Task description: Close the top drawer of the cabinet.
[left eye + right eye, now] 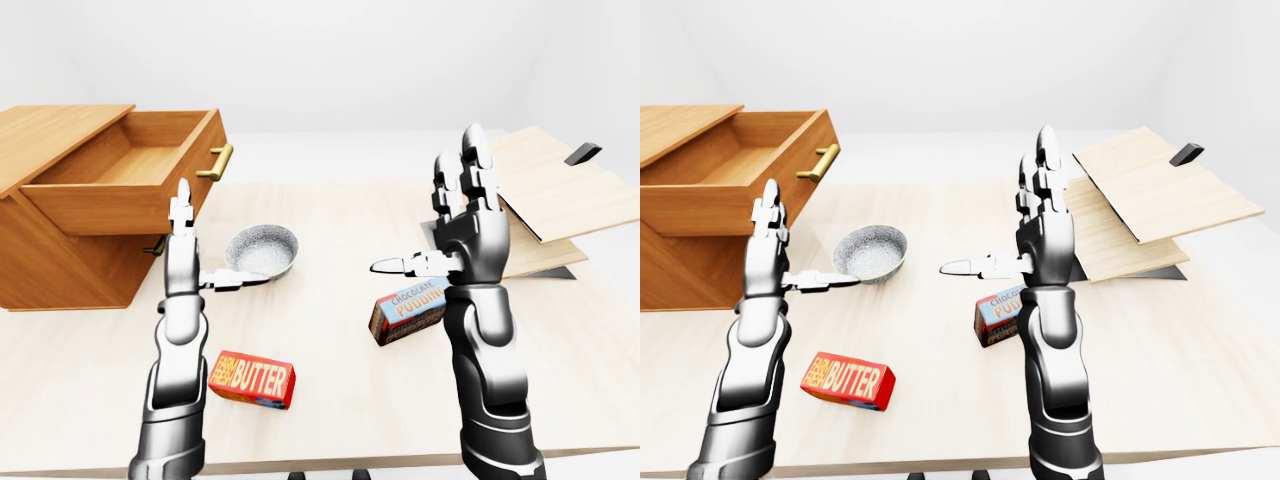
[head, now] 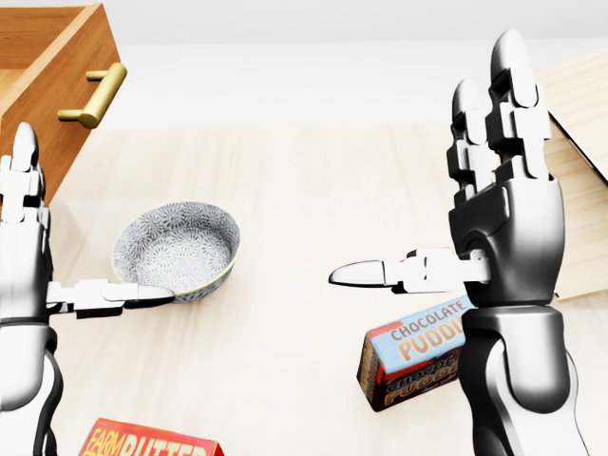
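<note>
left hand (image 1: 182, 250), fingers spread and holding nothing, stands just below the pulled-out top drawer (image 1: 125, 170) of the cabinet (image 1: 60, 260), likely poised to push its face. right hand (image 1: 465, 225), also unclenched, idles well right; bowl (image 1: 262, 250) beside the cabinet.

top drawer (image 2: 66, 90) open at upper left, brass handle (image 2: 95, 95) showing | left hand (image 2: 38, 256) open, thumb beside patterned bowl (image 2: 177, 249) | right hand (image 2: 475, 228) open above pudding box (image 2: 413, 356) | butter box (image 2: 147, 442) at bottom edge | light bench (image 2: 304, 180)
</note>
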`<state>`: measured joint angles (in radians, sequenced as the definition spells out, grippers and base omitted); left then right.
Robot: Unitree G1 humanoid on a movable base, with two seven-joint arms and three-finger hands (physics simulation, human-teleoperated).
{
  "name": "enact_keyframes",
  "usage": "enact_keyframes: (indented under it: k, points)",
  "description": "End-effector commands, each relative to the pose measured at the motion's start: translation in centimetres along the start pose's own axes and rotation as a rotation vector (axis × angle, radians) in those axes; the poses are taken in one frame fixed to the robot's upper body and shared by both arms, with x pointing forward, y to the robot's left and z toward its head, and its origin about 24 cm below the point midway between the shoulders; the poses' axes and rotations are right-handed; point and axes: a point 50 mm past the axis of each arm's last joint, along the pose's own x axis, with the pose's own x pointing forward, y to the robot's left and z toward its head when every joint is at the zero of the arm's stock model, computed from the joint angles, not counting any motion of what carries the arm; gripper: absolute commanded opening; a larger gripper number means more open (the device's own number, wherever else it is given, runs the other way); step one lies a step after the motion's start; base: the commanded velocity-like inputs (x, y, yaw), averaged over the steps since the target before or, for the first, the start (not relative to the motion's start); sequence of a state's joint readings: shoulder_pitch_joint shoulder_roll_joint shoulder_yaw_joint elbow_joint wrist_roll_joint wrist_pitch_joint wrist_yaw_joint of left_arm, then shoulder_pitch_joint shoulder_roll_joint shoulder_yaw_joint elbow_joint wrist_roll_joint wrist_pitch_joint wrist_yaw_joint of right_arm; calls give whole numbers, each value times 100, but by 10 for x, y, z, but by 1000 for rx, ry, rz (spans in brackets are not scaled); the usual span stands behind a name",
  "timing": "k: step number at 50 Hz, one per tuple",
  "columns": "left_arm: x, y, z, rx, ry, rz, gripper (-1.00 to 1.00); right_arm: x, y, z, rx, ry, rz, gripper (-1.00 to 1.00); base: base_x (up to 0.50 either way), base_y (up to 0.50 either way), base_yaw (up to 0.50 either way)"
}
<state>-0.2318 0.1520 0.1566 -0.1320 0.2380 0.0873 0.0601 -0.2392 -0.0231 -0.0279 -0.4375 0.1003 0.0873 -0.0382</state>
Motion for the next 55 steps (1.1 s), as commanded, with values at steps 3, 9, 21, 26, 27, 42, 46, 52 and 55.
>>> enact_keyframes:
  k: [3,9,21,26,27,42,46,52,55]
  points:
    - [8,19,-19,155,67,109,100,0,0,-3,1,12,-1,100,0,0,0]
    - [11,28,-22,173,81,135,100,-1,0,-4,0,20,3,100,0,0,0]
    - [14,47,-26,201,95,201,100,-3,1,-5,-2,26,8,100,0,0,0]
    - [16,56,-24,216,89,223,100,-3,1,-5,-2,26,8,100,0,0,0]
    - [16,58,-24,220,88,226,100,-3,1,-5,-2,26,8,100,0,0,0]
    - [30,82,-33,273,140,288,100,-3,2,-7,-4,34,8,100,0,0,0]
    - [34,90,-36,285,158,311,100,-3,2,-8,-4,36,9,100,0,0,0]
    - [36,98,-40,297,182,332,100,-4,2,-8,-6,36,9,100,0,0,0]
    - [37,104,-41,307,190,342,100,-4,1,-8,-6,37,9,100,0,0,0]
